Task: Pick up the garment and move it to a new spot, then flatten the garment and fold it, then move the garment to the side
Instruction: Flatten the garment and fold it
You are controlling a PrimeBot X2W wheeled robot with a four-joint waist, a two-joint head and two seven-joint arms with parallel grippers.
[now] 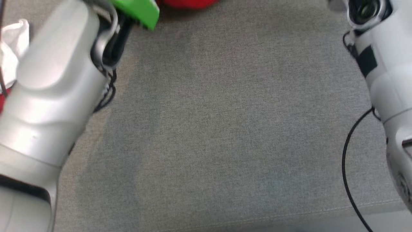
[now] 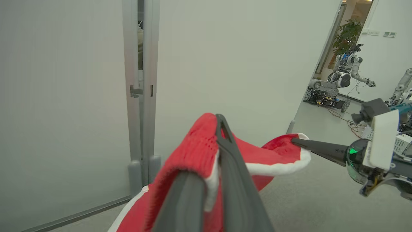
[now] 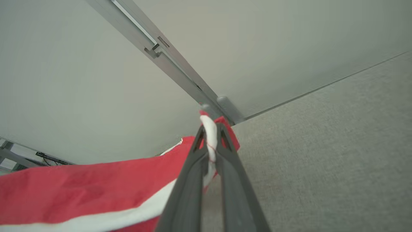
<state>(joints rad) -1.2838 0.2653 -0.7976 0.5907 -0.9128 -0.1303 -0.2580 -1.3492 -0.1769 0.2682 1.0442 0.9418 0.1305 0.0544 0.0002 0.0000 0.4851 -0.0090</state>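
The garment (image 2: 193, 151) is red knit with a white trim, and it is stretched in the air between both grippers. My left gripper (image 2: 216, 129) is shut on one ribbed edge, with cloth draped over its fingers. In the same view, my right gripper (image 2: 297, 141) pinches the far white-trimmed corner. In the right wrist view, the right gripper (image 3: 210, 127) is shut on the white trim, and the garment (image 3: 80, 190) hangs away to the left. The head view catches a sliver of the red garment (image 1: 190, 3) at the top edge, between my two pale forearms.
A grey fabric surface (image 1: 225, 129) spreads below. A white crumpled item (image 1: 13, 42) lies at its far left. A green part (image 1: 141, 11) sits near my left wrist. A black cable (image 1: 347, 161) hangs by the right arm. White wall panels with a metal frame (image 2: 141, 80) stand ahead. Other robots (image 2: 338, 83) are far off.
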